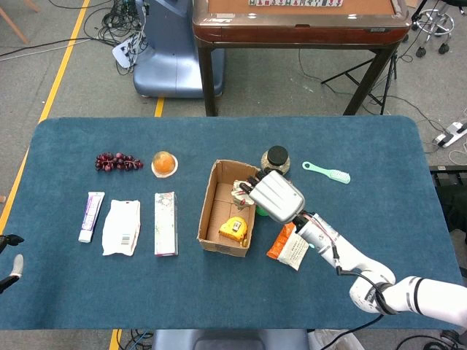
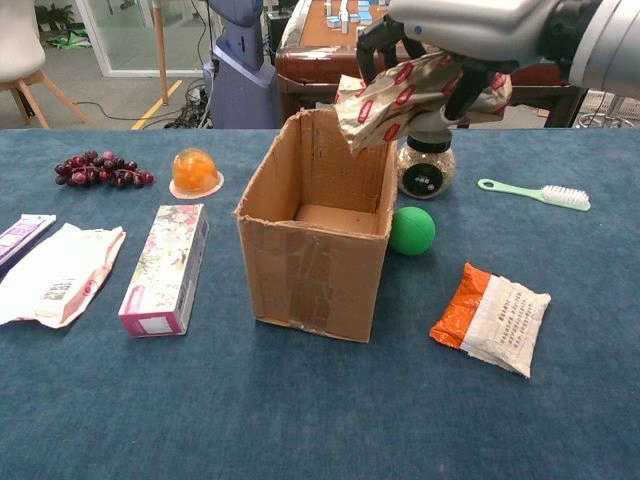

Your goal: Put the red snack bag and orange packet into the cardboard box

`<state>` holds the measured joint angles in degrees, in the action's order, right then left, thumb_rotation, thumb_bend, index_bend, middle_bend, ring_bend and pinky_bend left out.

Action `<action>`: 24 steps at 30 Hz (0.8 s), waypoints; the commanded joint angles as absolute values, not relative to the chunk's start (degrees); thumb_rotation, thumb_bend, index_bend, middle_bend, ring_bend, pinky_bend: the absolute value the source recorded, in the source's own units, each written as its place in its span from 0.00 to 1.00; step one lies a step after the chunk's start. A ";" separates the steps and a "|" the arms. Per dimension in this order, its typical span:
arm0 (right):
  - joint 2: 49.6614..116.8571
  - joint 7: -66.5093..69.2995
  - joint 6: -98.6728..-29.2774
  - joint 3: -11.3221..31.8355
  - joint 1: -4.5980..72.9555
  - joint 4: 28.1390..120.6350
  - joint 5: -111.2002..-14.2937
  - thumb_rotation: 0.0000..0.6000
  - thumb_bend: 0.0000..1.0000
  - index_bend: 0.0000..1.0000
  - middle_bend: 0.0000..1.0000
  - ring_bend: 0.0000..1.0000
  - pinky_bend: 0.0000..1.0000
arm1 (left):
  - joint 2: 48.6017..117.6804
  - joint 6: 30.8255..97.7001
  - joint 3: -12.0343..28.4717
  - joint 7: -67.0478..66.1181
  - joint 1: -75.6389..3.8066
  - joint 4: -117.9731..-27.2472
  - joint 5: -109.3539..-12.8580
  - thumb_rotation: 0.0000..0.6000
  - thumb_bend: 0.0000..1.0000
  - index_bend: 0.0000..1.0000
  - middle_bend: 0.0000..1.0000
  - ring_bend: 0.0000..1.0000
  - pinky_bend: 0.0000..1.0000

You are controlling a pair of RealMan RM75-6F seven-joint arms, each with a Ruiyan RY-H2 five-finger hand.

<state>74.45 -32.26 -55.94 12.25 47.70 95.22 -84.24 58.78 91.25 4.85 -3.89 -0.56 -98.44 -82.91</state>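
My right hand (image 1: 277,195) (image 2: 470,25) grips the red-patterned snack bag (image 2: 400,95) (image 1: 241,191) and holds it in the air over the right rim of the open cardboard box (image 1: 214,219) (image 2: 300,260). The bag's lower corner hangs over the box's opening, just inside its right rim. An orange and white packet (image 1: 290,245) (image 2: 492,316) lies flat on the table to the right of the box. Inside the box lies a yellow item (image 1: 234,229). My left hand (image 1: 9,271) shows only at the lower left edge of the head view, holding nothing, fingers apart.
A green ball (image 2: 412,230) and a black-lidded jar (image 2: 424,160) stand right of the box, a mint brush (image 2: 540,193) further right. Left of the box lie a floral carton (image 2: 165,266), a white pouch (image 2: 55,273), a tube (image 1: 90,216), grapes (image 2: 100,168) and an orange jelly cup (image 2: 195,172).
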 commanded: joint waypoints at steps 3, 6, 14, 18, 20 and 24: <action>76.24 -29.68 -53.60 11.69 49.56 93.66 -84.23 1.00 0.03 0.52 0.49 0.49 0.63 | 58.69 91.50 4.91 -3.81 -0.45 -98.51 -82.98 1.00 0.43 0.39 0.43 0.32 0.45; 77.46 -29.45 -53.05 11.99 50.28 92.86 -83.15 1.00 0.00 0.45 0.41 0.42 0.60 | 58.65 91.55 4.91 -3.74 -0.40 -98.50 -82.99 1.00 0.43 0.39 0.43 0.32 0.45; 79.47 -27.77 -52.71 12.52 51.63 91.75 -81.71 1.00 0.00 0.09 0.14 0.18 0.39 | 58.61 91.77 4.79 -3.83 -0.32 -98.57 -83.48 1.00 0.43 0.39 0.43 0.32 0.45; 79.71 -26.34 -53.49 12.52 51.90 91.35 -82.54 1.00 0.00 0.05 0.08 0.11 0.32 | 58.63 91.73 4.66 -4.05 -0.31 -98.58 -83.65 1.00 0.43 0.39 0.43 0.32 0.45; 79.49 -26.39 -54.56 12.35 51.63 91.54 -83.25 1.00 0.00 0.05 0.08 0.11 0.32 | 58.62 91.78 4.65 -4.06 -0.28 -98.61 -83.70 1.00 0.43 0.39 0.43 0.32 0.45; 77.52 -27.44 -57.11 11.48 49.89 93.99 -84.03 1.00 0.00 0.05 0.10 0.11 0.32 | 58.60 91.97 4.69 -4.02 -0.19 -98.66 -83.73 1.00 0.43 0.39 0.43 0.32 0.45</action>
<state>78.41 -26.90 -56.26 11.93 50.68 92.94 -83.62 58.60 91.96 4.69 -4.03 -0.20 -98.65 -83.73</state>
